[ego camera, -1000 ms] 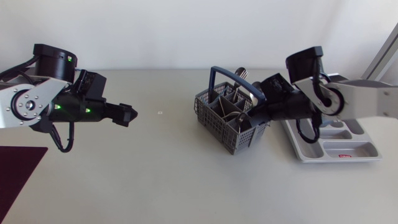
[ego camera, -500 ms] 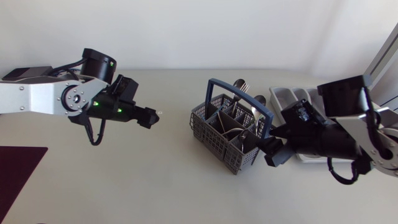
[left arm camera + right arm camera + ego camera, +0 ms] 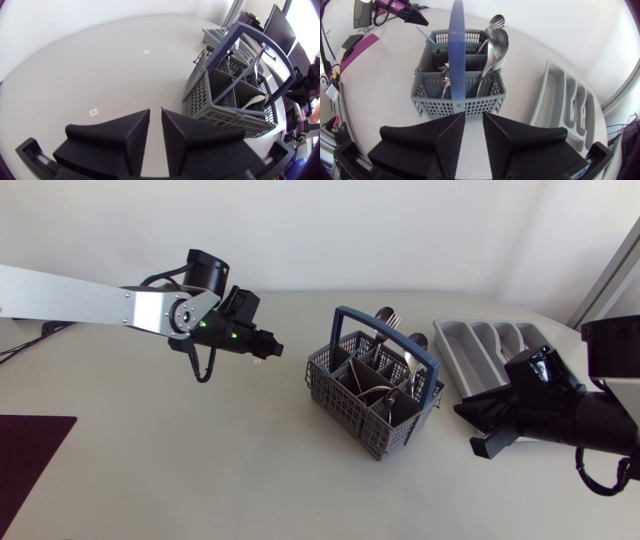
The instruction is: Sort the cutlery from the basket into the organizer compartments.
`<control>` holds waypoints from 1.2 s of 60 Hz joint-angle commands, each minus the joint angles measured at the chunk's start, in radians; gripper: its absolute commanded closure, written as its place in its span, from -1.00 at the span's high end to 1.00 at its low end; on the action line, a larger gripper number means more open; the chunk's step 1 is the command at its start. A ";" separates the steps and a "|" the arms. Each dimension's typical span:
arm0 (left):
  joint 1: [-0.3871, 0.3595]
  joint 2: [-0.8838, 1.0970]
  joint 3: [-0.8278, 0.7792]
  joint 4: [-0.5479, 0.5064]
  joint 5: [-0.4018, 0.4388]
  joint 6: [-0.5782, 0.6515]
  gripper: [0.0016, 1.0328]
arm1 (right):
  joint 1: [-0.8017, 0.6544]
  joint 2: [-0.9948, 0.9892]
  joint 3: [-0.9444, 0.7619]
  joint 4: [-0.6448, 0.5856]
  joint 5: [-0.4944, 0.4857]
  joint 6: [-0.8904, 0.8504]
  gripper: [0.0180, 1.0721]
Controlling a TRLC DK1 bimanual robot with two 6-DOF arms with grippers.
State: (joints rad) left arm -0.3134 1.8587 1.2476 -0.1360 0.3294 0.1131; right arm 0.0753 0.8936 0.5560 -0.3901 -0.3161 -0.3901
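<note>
The grey cutlery basket (image 3: 375,392) with a blue handle stands mid-table, several spoons (image 3: 388,315) upright in its far cells. The grey organizer (image 3: 495,345) lies just right of it. My left gripper (image 3: 270,349) hovers left of the basket, fingers drawn together and empty; in the left wrist view the basket (image 3: 227,95) lies ahead of and beside the gripper (image 3: 155,117). My right gripper (image 3: 473,430) hangs over the table right of the basket and in front of the organizer. It points at the basket (image 3: 455,87) with a narrow gap between its empty fingers (image 3: 474,120).
A dark red mat (image 3: 30,455) lies at the front left corner. A small white marker (image 3: 258,361) sits on the table under the left gripper. The organizer (image 3: 570,100) stretches away beside the right gripper.
The left arm has reached right towards the basket and its fingers have closed. The right arm has pulled out of the basket, back to the right front. The basket has shifted slightly to the front.
</note>
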 commanded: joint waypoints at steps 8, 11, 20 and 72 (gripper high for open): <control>-0.043 0.119 0.119 -0.013 0.062 -0.003 -0.93 | -0.040 0.130 -0.048 0.074 -0.035 -0.061 -0.81; -0.052 0.135 0.136 -0.025 0.071 0.003 -0.93 | -0.049 0.168 -0.048 0.103 -0.037 -0.067 -0.81; -0.076 0.172 0.164 -0.053 0.105 0.023 -0.93 | -0.046 0.278 -0.047 0.197 -0.031 -0.072 -0.82; 0.106 -0.176 -0.235 -0.159 0.367 0.272 -0.93 | 0.221 0.671 0.320 0.310 0.009 0.045 -0.81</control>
State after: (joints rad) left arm -0.2226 1.7512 1.0733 -0.2909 0.6544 0.3389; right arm 0.2520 1.5265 0.8017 -0.1009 -0.2909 -0.3729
